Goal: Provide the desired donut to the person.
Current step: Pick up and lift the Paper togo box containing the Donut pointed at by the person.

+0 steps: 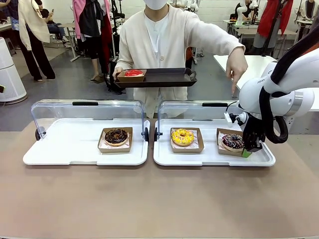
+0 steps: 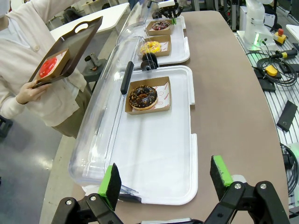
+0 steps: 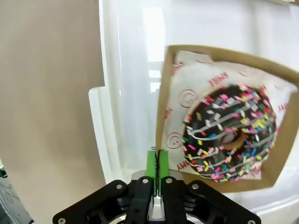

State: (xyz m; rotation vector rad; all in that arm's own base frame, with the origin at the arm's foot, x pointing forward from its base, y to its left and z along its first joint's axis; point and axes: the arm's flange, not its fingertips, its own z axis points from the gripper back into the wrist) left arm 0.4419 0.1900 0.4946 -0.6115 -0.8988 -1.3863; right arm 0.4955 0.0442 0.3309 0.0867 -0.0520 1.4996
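a right white tray (image 1: 164, 158) with its clear lid (image 1: 199, 110) swung up is seen on the brown table (image 1: 149, 199), and everything else is placed from it. a sprinkled chocolate donut (image 1: 233, 142) in a cardboard tray (image 3: 163, 107) is carried at this tray's end toward the robot's right, and a yellow donut (image 1: 182, 137) in its own cardboard is set at the opposite end. the right gripper (image 1: 247, 152) is found at the near corner of that cardboard tray, inside the right white tray; its green pads (image 3: 150, 163) are pressed together with the cardboard wall pinched between them, the donut itself untouched beside them. beyond the far edge of the right white tray the person (image 1: 164, 35) is stood, and one hand (image 1: 237, 63) is held above that far edge with a finger pointed down toward the sprinkled end. a dark tray (image 1: 164, 77) bearing a red donut (image 1: 133, 73) is held up by the other hand, beyond and above the yellow-donut end. just beside the right white tray, toward the robot's left, a second white tray (image 1: 65, 149) is laid with a chocolate donut (image 1: 116, 136) in cardboard on it. the left gripper (image 2: 166, 178) is held above the end of that second tray farthest from the right white tray, its fingers spread wide apart.
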